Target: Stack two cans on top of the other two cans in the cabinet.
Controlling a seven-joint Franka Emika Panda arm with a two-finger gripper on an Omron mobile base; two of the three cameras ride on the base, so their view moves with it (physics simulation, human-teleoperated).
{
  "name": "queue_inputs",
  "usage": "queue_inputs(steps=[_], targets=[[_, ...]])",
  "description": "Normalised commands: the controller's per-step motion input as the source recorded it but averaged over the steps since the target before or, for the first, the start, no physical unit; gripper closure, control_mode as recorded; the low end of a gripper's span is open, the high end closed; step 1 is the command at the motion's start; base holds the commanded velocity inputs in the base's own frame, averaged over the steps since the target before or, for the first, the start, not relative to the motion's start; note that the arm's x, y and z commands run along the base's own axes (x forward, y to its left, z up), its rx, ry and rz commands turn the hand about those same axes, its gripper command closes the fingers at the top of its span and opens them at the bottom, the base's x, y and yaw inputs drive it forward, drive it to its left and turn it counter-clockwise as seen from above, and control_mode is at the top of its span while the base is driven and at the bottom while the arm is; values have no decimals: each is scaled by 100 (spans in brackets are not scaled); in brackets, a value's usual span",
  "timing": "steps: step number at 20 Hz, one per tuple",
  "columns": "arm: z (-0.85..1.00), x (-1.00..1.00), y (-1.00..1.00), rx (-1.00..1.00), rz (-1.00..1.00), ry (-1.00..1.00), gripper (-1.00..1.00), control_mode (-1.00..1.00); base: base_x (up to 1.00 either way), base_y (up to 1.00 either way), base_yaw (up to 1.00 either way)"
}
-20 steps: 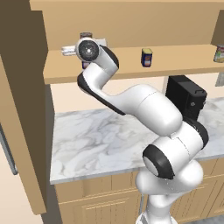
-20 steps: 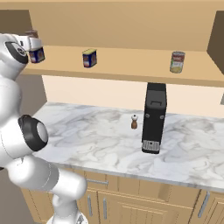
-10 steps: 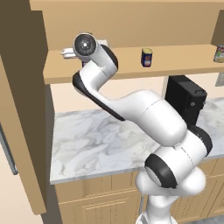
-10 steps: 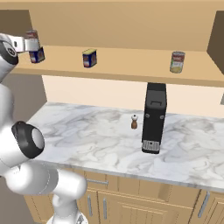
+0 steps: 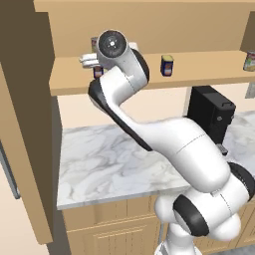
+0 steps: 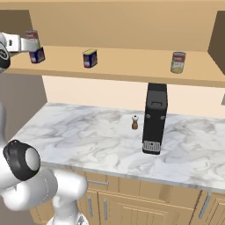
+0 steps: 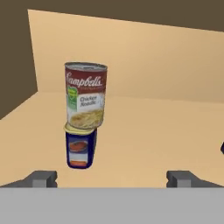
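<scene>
Grey fingertips (image 7: 43, 178) stand wide apart at the bottom of the hand view, so the jaws are open and grip nothing. Just past them, a tall can (image 7: 85, 95) stands upright on a short dark blue can (image 7: 80, 147) on the cabinet (image 7: 148, 131) shelf, near its left wall. That view alone lets the writing be read: "Campbell's" in white script on red, and below it what looks like "Chicken Noodle", though the small print is soft. The blue can's label shows a reddish patch I cannot read.

The right base view shows what the hand view cannot: the gripper (image 6: 27, 44) at the shelf's left end by the stack, a second blue can (image 6: 90, 58) alone further right, and a second tall can (image 6: 178, 62) alone near the far right. Below, on the marble bench (image 6: 88, 136), stand a black machine (image 6: 155, 117) and a small shaker (image 6: 135, 122).
</scene>
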Motion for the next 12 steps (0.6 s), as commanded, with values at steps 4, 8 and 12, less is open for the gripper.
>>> queue_inputs(steps=[4,8,12], targets=[[-7,-52,-52,0,6,-5,-100,-100,0,0,0],[-8,-46,-62,0,6,-11,-100,-100,0,0,0],[-1,-35,-71,0,5,-5,-100,-100,0,0,0]])
